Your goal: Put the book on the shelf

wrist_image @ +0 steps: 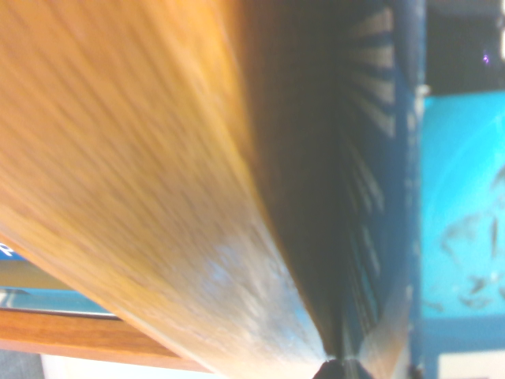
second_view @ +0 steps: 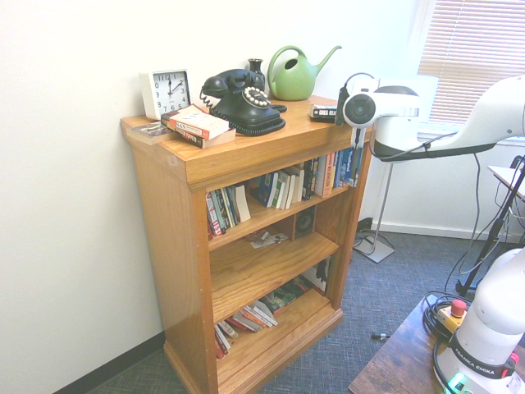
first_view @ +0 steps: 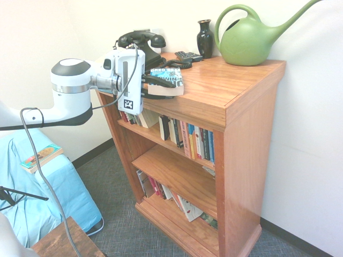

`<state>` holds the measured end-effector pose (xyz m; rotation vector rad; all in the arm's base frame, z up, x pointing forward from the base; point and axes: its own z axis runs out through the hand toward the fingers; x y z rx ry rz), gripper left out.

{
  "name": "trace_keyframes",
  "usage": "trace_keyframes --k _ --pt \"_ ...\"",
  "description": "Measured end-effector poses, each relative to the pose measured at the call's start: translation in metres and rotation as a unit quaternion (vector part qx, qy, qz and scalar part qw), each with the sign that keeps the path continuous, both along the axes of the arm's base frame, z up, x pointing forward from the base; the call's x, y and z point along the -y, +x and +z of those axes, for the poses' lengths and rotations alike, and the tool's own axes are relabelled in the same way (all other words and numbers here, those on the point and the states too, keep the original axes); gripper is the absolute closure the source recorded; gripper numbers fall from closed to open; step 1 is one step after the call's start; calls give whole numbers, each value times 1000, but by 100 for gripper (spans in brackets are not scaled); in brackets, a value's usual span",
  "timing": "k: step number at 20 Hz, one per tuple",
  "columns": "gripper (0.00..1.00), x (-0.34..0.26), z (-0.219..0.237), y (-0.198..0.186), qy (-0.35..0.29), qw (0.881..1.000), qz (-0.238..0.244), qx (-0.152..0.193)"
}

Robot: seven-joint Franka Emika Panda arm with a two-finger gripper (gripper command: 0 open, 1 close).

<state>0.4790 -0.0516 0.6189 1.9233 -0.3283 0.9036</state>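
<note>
The book (first_view: 168, 80), thick with a dark blue-teal cover, white lettering and cream page edges, lies flat on the overhanging top of the reddish-orange bookcase, near the middle of its front and jutting past the edge. My gripper (first_view: 159, 88) reaches in level from the side and is shut on the book, one dark finger above it and one below. The shelf (first_view: 154, 132), the uppermost inner board, runs just below and carries a row of upright books. The wrist view shows only blurred wood and the book's blue cover (wrist_image: 387, 197). In the second exterior view my white hand hides the fingers.
On the bookcase top stand a black telephone (first_view: 140, 43), a dark vase (first_view: 204, 36), a green watering can (first_view: 249, 37), a remote (first_view: 187, 55), a white clock (second_view: 166, 90) and two stacked books (second_view: 197, 125). A thin orange-and-teal book (first_view: 42, 157) lies on blue fabric. A small dark table (first_view: 64, 243) stands nearby.
</note>
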Motion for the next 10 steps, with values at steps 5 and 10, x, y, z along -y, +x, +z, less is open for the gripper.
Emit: trace_keyframes --k 5,10 --pt "100 -40 33 -45 115 992 -49 22" --pt "100 -70 62 -141 232 967 -105 28"
